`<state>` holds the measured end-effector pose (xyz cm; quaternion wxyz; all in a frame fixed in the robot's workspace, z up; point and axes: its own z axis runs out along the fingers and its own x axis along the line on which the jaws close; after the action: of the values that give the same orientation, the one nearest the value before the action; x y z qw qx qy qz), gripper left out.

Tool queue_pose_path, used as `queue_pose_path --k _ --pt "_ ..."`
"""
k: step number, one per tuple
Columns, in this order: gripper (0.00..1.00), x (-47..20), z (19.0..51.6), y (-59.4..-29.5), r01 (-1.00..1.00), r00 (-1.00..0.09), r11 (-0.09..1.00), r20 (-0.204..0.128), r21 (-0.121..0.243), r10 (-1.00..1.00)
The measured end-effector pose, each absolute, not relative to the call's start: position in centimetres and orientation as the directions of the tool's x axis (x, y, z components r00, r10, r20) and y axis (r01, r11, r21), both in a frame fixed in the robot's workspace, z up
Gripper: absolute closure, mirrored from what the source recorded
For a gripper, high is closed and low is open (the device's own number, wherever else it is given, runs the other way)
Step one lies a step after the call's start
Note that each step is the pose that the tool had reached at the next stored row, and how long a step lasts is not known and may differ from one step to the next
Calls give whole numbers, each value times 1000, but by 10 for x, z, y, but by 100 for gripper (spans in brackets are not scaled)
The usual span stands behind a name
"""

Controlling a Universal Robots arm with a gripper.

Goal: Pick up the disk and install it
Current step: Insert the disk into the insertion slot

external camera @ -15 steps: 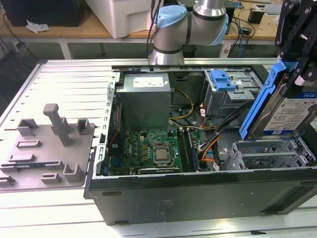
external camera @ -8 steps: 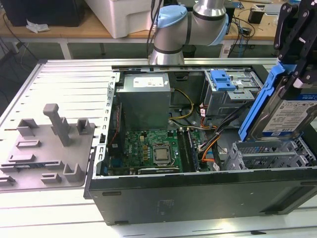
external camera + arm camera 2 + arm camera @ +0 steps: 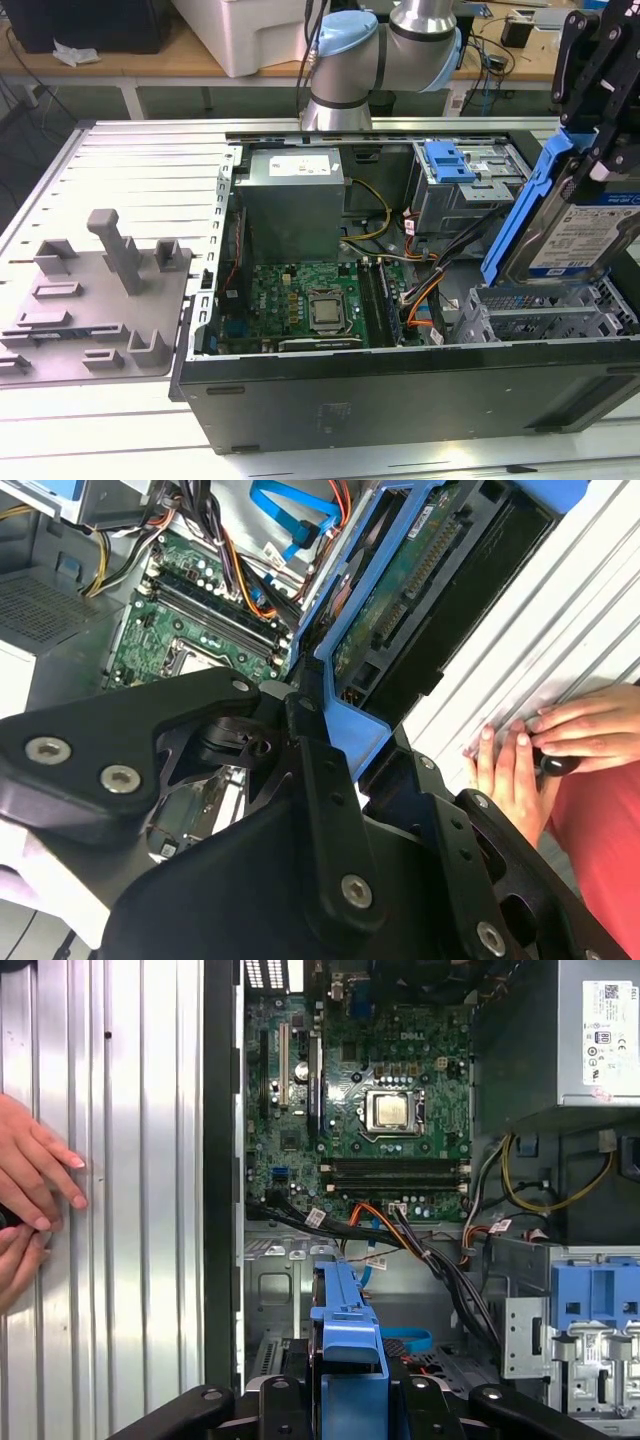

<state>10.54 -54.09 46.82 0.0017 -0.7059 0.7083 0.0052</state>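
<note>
The disk (image 3: 582, 236) hangs tilted on edge at the exterior view's right, its white-and-blue label facing out and its blue carrier bracket (image 3: 522, 215) running along its side. My gripper (image 3: 588, 160) is shut on its upper end. The disk's lower end sits just above a grey metal bay (image 3: 540, 312) in the corner of the open computer case. In the second wrist view the disk's green circuit-board underside (image 3: 400, 610) shows beyond my black fingers (image 3: 320, 770). The blue carrier (image 3: 345, 1330) also stands between the fingers in the first wrist view.
Inside the open case lie a green motherboard (image 3: 310, 300), a grey power-supply box (image 3: 290, 200), cable bundles (image 3: 425, 270) and a grey drive cage with a blue latch (image 3: 450, 170). A person's hands (image 3: 30, 1195) rest on the ribbed table beside the case. A grey fixture plate (image 3: 90, 310) lies at the exterior view's left.
</note>
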Motion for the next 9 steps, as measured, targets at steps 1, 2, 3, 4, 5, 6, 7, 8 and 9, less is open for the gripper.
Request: queue_pose_path --k 1,2,3,4,5,6,7,8,9 --pt "63 105 468 -541 -1000 -3 3 -10 5 -1000" --pt "63 105 467 -541 -1000 -4 4 -10 5 -1000" --pt "63 106 466 -541 -1000 -4 4 -10 5 -1000" --pt "63 106 466 -541 -1000 -4 3 -10 5 -1000" --pt "63 106 466 -541 -1000 -4 3 -10 5 -1000" --pt "63 106 465 -541 -1000 -3 3 -10 5 -1000" --pt "63 106 465 -541 -1000 -3 3 -10 5 -1000" --pt "63 106 465 -541 -1000 -3 3 -10 5 -1000" --pt "63 106 465 -541 -1000 -3 3 -10 5 -1000"
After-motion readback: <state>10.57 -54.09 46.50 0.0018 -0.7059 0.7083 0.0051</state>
